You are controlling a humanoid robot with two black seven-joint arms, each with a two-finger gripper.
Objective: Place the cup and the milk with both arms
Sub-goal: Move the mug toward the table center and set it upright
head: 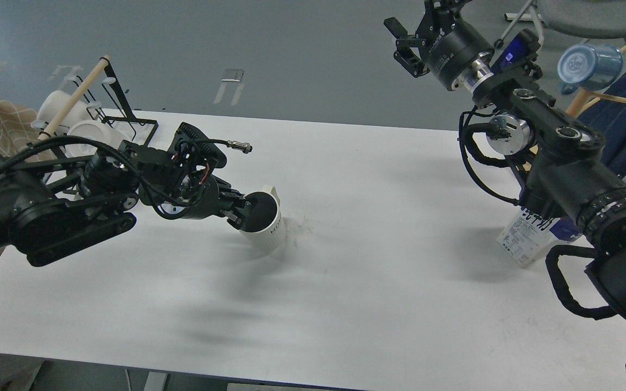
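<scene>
The cup [268,227] is an off-white ribbed mug with a dark inside, left of the table's middle. It leans to the left with its base at or just above the white table [378,271]. My left gripper [240,212] is shut on the cup's rim, one finger inside it. The milk [526,240] is a blue and white carton standing at the table's right edge, mostly hidden behind my right forearm; its cap is hidden. My right gripper [413,24] is raised high above the table's far edge, well away from the milk, open and empty, partly cut off by the frame's top.
A black wire rack with a wooden peg [76,95] and smooth white mugs [87,133] stands at the back left. A blue mug [587,65] hangs on a wooden peg at the back right, beside dark blue cloth. A chair stands behind.
</scene>
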